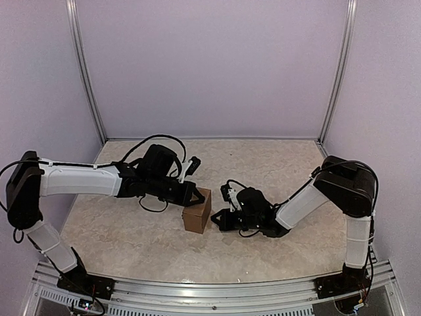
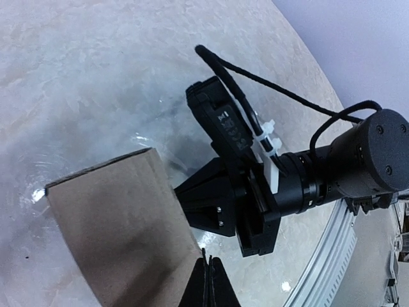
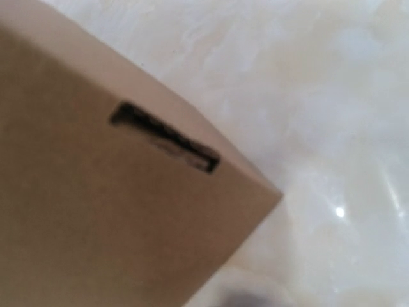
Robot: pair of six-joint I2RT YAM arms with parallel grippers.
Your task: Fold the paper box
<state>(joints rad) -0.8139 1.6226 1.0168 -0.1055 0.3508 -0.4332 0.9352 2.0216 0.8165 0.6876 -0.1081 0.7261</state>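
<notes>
The paper box [image 1: 197, 212] is a small brown cardboard cube standing on the marble table. My left gripper [image 1: 195, 195] is shut and empty, with its tips over the box's top, near its right edge. In the left wrist view its closed fingertips [image 2: 208, 281] sit at the box's [image 2: 121, 230] right edge. My right gripper [image 1: 216, 219] rests low just right of the box, its black fingers [image 2: 208, 198] together and pointing at the box's side. The right wrist view is filled by a box face [image 3: 96, 217] with a narrow slot [image 3: 166, 138]; my own fingers barely show there.
The marble tabletop [image 1: 131, 230] extends around the box. White walls with metal rails [image 1: 85, 72] enclose the back and sides. A metal rail [image 1: 217, 289] runs along the near edge by the arm bases.
</notes>
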